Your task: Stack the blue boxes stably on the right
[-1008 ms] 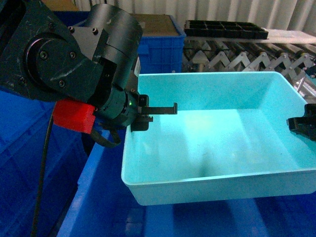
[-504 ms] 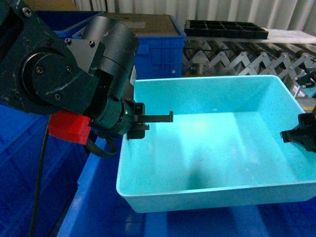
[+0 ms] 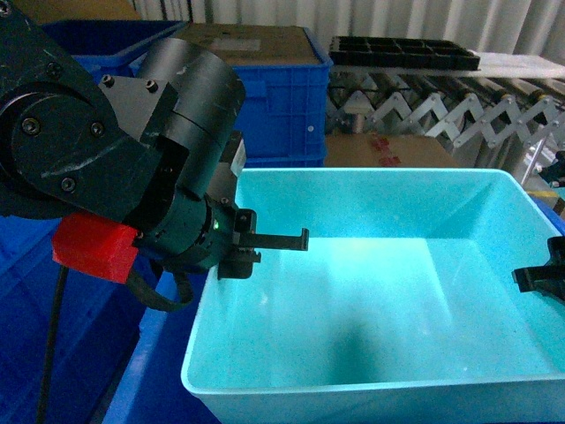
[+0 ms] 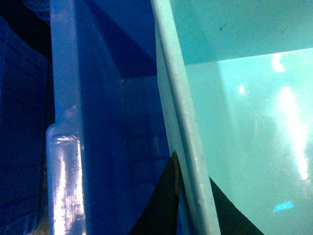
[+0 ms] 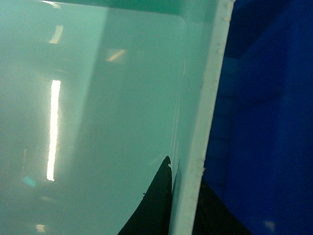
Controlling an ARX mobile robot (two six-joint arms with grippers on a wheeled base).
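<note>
Left arm [image 3: 115, 168]: black rounded housings, round-headed screws, scuffed paint. Red block [image 3: 93, 247] behind the fingers; black cable [image 3: 48, 344] below it; green light [image 3: 217, 226] beside thin black fingers [image 3: 282, 240].

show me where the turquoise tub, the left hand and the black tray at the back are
turquoise tub [image 3: 380, 305], head view, bare glossy floor
left hand [image 3: 249, 240], head view, at the tub's left rim
black tray [image 3: 404, 51], head view, top grid

You see a pale turquoise smooth plastic tub [image 3: 380, 309], glossy with white glare streaks, beside deep blue ribbed plastic crates [image 3: 282, 97]; the matte black left hand [image 3: 265, 243] carries a red block [image 3: 88, 247].
</note>
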